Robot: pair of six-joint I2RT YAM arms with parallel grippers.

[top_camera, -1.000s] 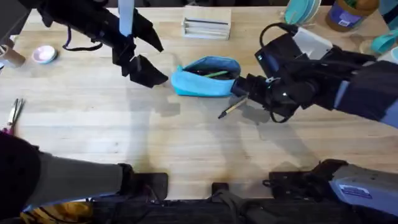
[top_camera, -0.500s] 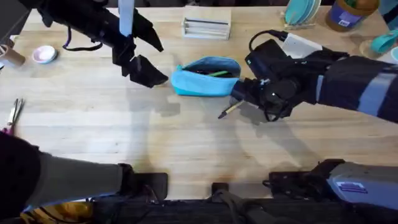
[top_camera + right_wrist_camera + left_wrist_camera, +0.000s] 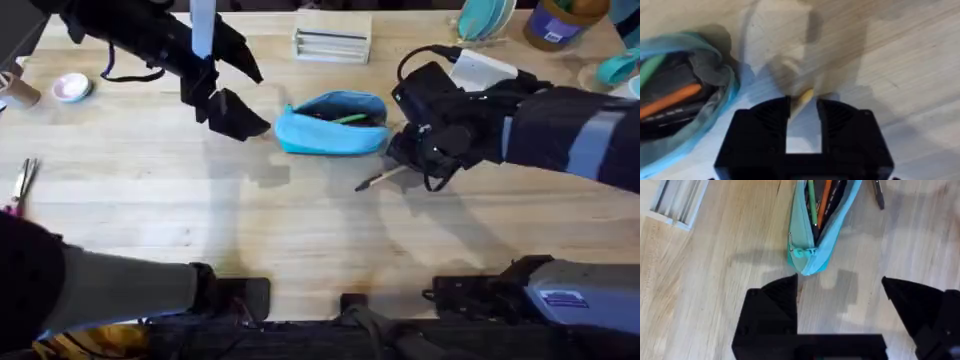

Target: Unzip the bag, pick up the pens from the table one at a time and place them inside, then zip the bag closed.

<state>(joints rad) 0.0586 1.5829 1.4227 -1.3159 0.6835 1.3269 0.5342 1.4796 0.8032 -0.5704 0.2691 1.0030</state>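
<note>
The light blue bag [image 3: 332,124] lies unzipped at the table's [image 3: 300,220] far middle, a green pen [image 3: 348,119] showing inside it. In the left wrist view the bag [image 3: 812,250] gapes, with green and orange pens in it. My left gripper [image 3: 236,114] hovers open just left of the bag's end, and its fingers [image 3: 772,305] stand wide apart. By the bag's right end my right gripper [image 3: 408,158] is closing on the tan pen [image 3: 380,178], which slants down-left with its dark tip on the wood. The tan pen [image 3: 802,100] sits between the right gripper's fingers [image 3: 832,117], beside the bag [image 3: 700,95].
A white box [image 3: 332,44] stands behind the bag. A pink dish [image 3: 72,87] and scissors [image 3: 22,180] lie at the left edge. A white pad [image 3: 482,70], teal items [image 3: 485,18] and a jar [image 3: 555,20] crowd the far right. Bare wood stretches along the front.
My right gripper has shifted slightly right and toward the bag's end, and it is now closing on the tan pen. The left arm and bag have not moved.
</note>
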